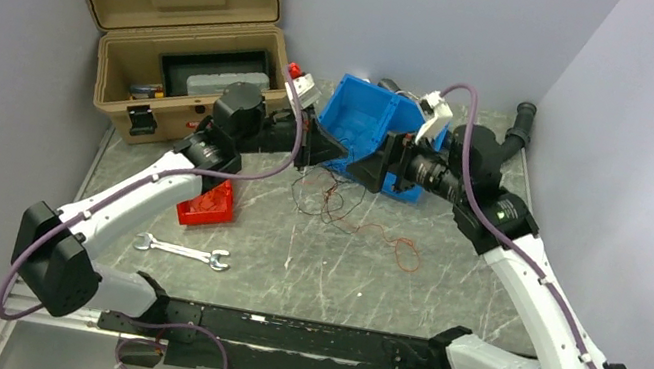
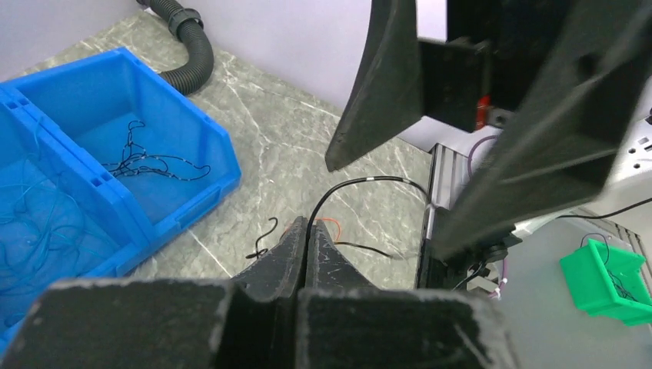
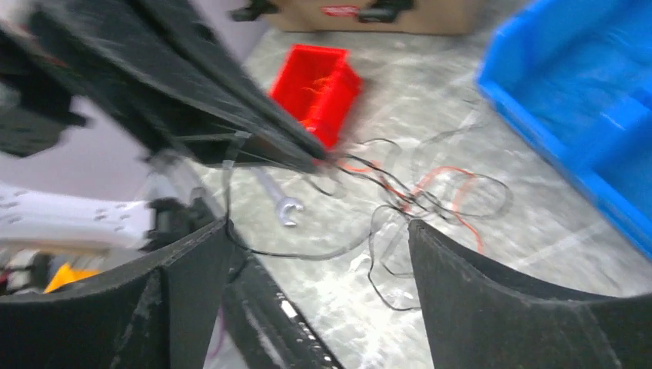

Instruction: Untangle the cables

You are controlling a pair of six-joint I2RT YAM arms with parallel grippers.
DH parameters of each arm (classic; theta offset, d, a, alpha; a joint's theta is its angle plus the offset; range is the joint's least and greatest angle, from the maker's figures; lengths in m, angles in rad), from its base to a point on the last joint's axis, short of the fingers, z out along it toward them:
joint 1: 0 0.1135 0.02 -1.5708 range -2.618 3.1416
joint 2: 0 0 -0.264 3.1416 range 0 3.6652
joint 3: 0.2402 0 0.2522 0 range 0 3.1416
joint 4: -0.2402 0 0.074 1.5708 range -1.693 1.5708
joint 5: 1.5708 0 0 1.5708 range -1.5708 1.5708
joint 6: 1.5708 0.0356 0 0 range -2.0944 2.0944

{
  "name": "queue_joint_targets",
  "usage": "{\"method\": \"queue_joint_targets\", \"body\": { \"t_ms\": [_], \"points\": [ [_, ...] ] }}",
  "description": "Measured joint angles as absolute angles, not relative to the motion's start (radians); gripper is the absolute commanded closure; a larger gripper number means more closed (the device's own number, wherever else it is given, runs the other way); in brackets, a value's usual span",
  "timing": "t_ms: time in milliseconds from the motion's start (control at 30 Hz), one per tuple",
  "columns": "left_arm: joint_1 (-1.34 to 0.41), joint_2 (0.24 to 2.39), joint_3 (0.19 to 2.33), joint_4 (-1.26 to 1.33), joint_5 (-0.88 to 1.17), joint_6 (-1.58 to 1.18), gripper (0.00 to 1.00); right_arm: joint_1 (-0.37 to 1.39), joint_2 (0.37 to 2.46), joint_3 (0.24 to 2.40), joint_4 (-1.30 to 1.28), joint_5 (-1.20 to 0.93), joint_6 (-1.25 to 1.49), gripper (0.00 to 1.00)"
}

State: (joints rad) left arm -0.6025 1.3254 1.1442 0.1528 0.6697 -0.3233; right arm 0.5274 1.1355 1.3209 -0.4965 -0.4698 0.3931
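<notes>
From above, the thin orange-red and black cables [image 1: 344, 210] sprawl mid-tabletop [image 1: 366, 288], toward the far edge, just in front of a blue plastic bin [image 1: 360, 119]. Both arms meet over them. The left wrist camera shows the left pincer [image 2: 306, 231] pressed together, pinching a black strand. The right wrist camera shows the right pincer [image 3: 317, 227] spread wide above the tangle, gripping nothing.
</notes>
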Motion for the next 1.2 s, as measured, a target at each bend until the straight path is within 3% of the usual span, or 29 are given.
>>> {"method": "queue_joint_targets", "body": {
  "t_ms": [267,400,600,900,1200],
  "points": [
    [-0.574,1.219,1.117,0.104,0.66,-0.289,1.0,0.514,0.948,1.111,-0.57,-0.04,0.47,0.02],
    [-0.567,1.167,1.092,0.087,0.653,-0.272,1.0,0.478,0.932,1.024,-0.623,0.164,0.642,0.03],
    [-0.567,1.135,1.054,0.046,0.627,-0.248,1.0,0.454,0.979,0.777,-0.588,0.107,0.727,0.0],
    [-0.567,1.11,1.049,0.014,0.594,-0.23,1.0,0.461,1.295,0.777,-0.586,0.241,0.687,0.0],
    [-0.567,1.105,1.044,0.007,0.577,-0.225,1.0,0.459,1.356,0.728,-0.452,0.162,0.64,0.0]
  ]
}}
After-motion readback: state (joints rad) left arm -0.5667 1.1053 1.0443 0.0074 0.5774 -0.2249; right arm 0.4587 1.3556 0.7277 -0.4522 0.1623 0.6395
